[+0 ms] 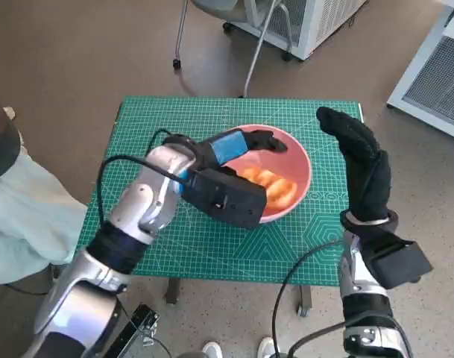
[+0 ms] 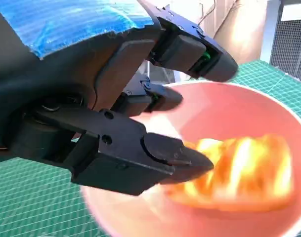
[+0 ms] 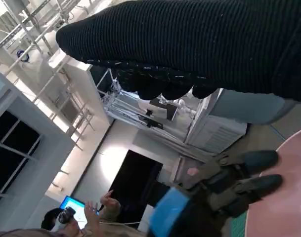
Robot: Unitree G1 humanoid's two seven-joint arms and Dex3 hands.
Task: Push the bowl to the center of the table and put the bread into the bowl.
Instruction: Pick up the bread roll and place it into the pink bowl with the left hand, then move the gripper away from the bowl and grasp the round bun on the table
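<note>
The pink bowl (image 1: pixel 304 159) stands on the green table (image 1: pixel 167 123), a little right of its middle. Orange-golden bread (image 1: pixel 273 188) lies inside it. My left hand (image 1: pixel 228 148) reaches over the bowl's far-left side, its black fingers (image 2: pixel 172 154) spread just above the bread (image 2: pixel 244 168) and holding nothing. The bowl's inner wall (image 2: pixel 234 106) shows behind them. My gloved right hand (image 1: pixel 362 162) stands upright and flat beside the bowl's right rim, holding nothing. The right wrist view shows the glove (image 3: pixel 190 44), the left hand (image 3: pixel 224 183) and a piece of bowl (image 3: pixel 288 197).
A person in pale clothes (image 1: pixel 21 205) sits close to the table's left edge. Chair legs (image 1: pixel 250 52) and a white cabinet (image 1: pixel 309 22) stand beyond the far edge, another white unit (image 1: pixel 435 74) at far right. A person (image 3: pixel 103 210) shows in the right wrist view.
</note>
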